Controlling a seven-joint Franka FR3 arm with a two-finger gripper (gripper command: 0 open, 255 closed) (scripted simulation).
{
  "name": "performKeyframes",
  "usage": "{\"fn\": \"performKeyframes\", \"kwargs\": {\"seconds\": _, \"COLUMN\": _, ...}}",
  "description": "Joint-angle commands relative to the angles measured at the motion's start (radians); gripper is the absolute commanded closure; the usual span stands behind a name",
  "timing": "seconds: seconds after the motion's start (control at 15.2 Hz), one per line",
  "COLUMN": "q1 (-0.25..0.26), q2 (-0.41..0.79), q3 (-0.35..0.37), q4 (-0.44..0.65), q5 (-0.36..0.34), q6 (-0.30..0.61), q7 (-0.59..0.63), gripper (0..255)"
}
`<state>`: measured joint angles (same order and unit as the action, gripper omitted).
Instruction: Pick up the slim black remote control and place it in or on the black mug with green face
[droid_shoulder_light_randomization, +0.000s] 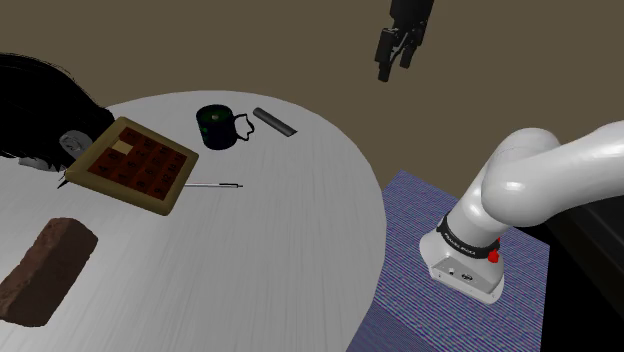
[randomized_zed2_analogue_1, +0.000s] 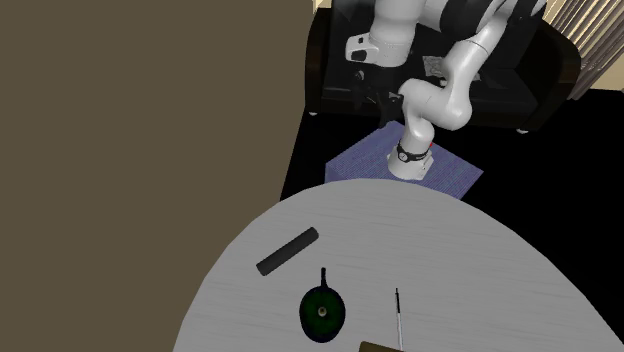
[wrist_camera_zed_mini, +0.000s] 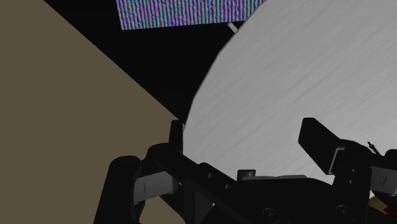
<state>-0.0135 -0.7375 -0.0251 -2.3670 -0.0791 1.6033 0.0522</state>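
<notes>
Remote control (droid_shoulder_light_randomization: 277, 122) lies flat just beside the mug (droid_shoulder_light_randomization: 217, 127), long axis slanting past it, well below and apart from the empty, spread-fingered gripper (droid_shoulder_light_randomization: 394, 66).

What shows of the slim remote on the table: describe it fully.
The remote control is a slim, dark, plain bar; no buttons can be made out. It lies flat on the round pale table, near its edge, beside the black mug, on its handle side but apart from it. Only the table touches it.

Dim, flat light overall, pale sheen on the table (droid_shoulder_light_randomization: 300, 260), glossy highlight on the arm (droid_shoulder_light_randomization: 520, 185).
</notes>
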Motion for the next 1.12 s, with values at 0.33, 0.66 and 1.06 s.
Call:
{"fn": "performKeyframes", "kwargs": {"seconds": 0.33, "q1": 0.006, "q2": 0.164, "q3": 0.019, "q4": 0.022, "q5": 0.010, "q6": 0.145, "q7": 0.039, "gripper": 0}}
{"fn": "performKeyframes", "kwargs": {"seconds": 0.66, "q1": 0.011, "q2": 0.343, "q3": 0.035, "q4": 0.079, "q5": 0.013, "q6": 0.269, "q7": 0.077, "gripper": 0}}
{"fn": "performKeyframes", "kwargs": {"seconds": 1.06, "q1": 0.015, "q2": 0.568, "q3": 0.052, "q4": 0.193, "q5": 0.007, "q6": 0.383, "q7": 0.120, "gripper": 0}}
